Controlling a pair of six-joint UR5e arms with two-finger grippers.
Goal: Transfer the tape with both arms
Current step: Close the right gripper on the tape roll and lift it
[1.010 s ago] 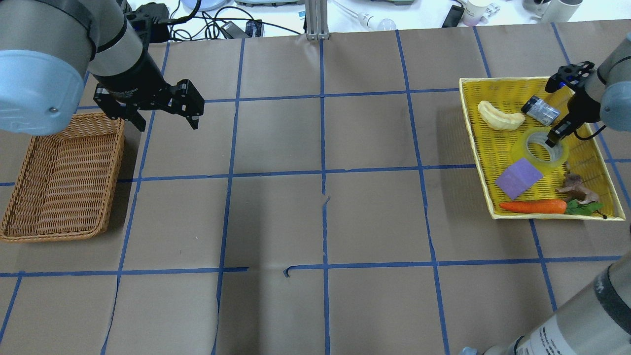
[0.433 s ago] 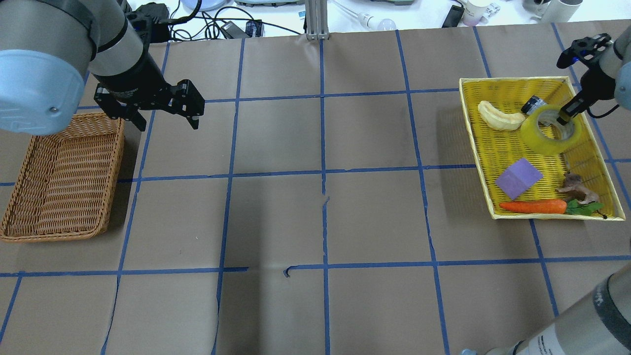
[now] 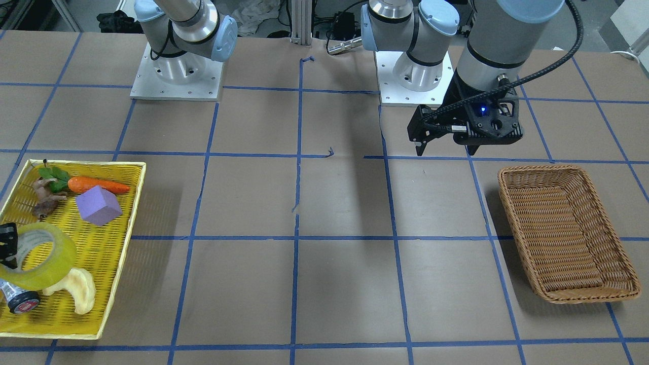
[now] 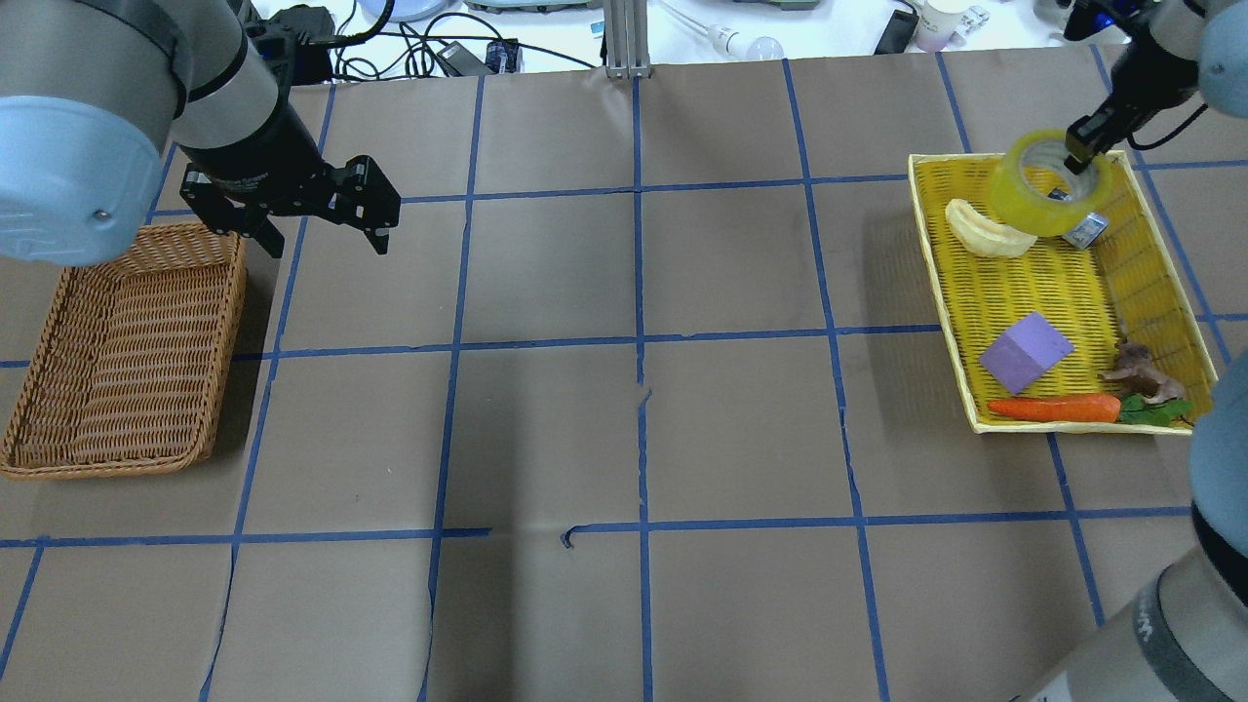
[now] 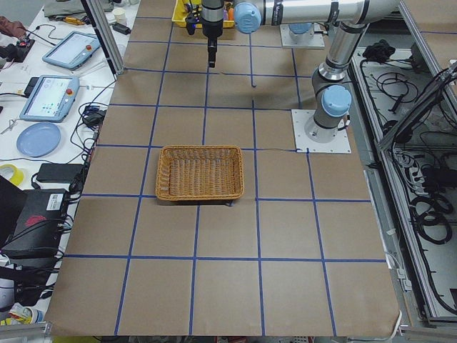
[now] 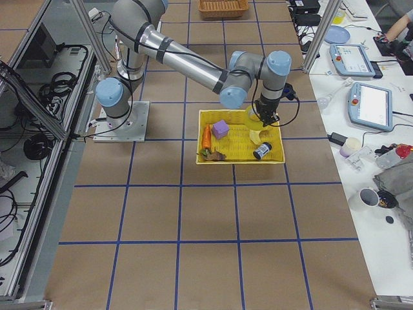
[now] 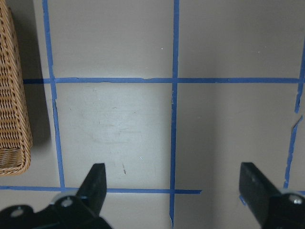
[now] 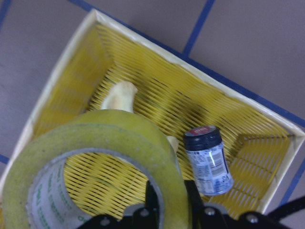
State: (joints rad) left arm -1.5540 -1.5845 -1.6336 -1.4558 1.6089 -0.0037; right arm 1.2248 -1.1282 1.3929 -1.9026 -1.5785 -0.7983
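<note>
The tape (image 4: 1035, 190) is a wide yellowish roll with a grey-white printed core. My right gripper (image 4: 1077, 156) is shut on its wall, one finger inside the core, and holds it lifted above the far end of the yellow tray (image 4: 938, 283). The right wrist view shows the roll (image 8: 95, 138) hanging tilted from the fingers (image 8: 155, 202). It also shows at the left edge of the front view (image 3: 48, 253). My left gripper (image 4: 327, 242) is open and empty, hovering above the table beside the wicker basket (image 4: 117, 351); its fingers (image 7: 95, 181) are spread wide.
The yellow tray holds a banana piece (image 4: 985, 232), a small dark jar with a red end (image 8: 208, 160), a purple block (image 4: 1026, 353), a carrot (image 4: 1053, 408) and a brown figure (image 4: 1136, 370). Cables and clutter lie past the table's far edge.
My right gripper has risen with the tape, lifting it off the tray floor and toward the tray's far end. The left arm has barely moved.
</note>
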